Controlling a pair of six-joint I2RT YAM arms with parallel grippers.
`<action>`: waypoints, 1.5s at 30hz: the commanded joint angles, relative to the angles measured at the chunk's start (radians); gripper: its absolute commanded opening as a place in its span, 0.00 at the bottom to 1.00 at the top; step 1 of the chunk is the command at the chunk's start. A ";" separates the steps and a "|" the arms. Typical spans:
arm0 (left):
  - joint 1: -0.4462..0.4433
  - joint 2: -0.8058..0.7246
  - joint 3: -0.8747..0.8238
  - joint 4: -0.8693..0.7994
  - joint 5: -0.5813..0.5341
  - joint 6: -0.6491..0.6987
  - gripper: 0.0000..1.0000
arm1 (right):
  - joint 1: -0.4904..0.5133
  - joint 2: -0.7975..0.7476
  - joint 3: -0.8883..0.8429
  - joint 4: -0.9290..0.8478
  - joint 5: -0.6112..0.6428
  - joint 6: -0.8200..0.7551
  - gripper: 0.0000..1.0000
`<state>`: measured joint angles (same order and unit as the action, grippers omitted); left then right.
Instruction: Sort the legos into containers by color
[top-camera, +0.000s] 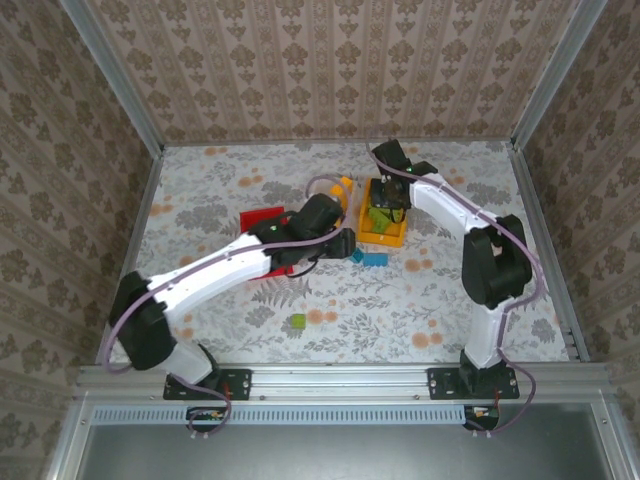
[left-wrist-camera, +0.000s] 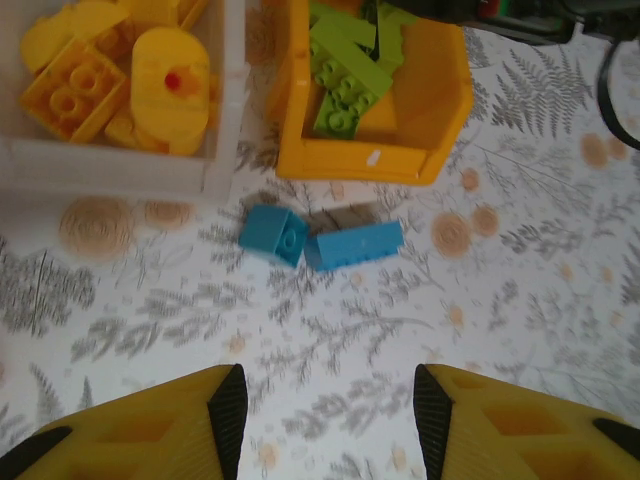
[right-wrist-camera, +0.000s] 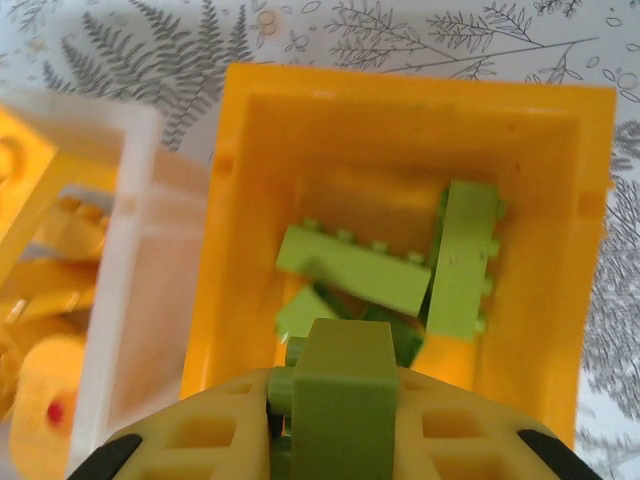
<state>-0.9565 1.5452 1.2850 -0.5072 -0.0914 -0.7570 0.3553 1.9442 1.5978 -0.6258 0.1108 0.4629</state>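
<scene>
Right gripper (right-wrist-camera: 340, 415) was clamped on a green brick (right-wrist-camera: 340, 355) right over the orange bin (right-wrist-camera: 590, 200), where other greens (right-wrist-camera: 350, 270) sat, so I'd call this the drop-off step (it only needed to let go). Left gripper (left-wrist-camera: 330, 410) hung spread wide and empty above two blue bricks (left-wrist-camera: 353, 245) on the table (left-wrist-camera: 520, 300), just in front of that bin. My guess for the next move: lower, pinch one, and take it to the red bin (top-camera: 262, 216).

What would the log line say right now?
left tool: open, facing two blue bricks | right tool: shut on green brick, over orange bin
</scene>
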 joint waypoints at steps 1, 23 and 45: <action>-0.010 0.084 0.072 0.007 -0.067 0.074 0.52 | -0.026 0.075 0.077 -0.075 -0.058 -0.027 0.27; -0.013 0.382 0.182 -0.027 -0.051 -0.185 0.71 | -0.020 -0.466 -0.217 -0.033 -0.127 -0.075 0.56; -0.041 0.604 0.540 -0.318 0.080 0.917 0.73 | -0.046 -1.271 -0.510 -0.133 -0.207 0.059 0.72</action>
<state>-1.0126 2.1014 1.7817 -0.7357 -0.0696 -0.0254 0.3077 0.6971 1.1038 -0.7460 -0.0425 0.4763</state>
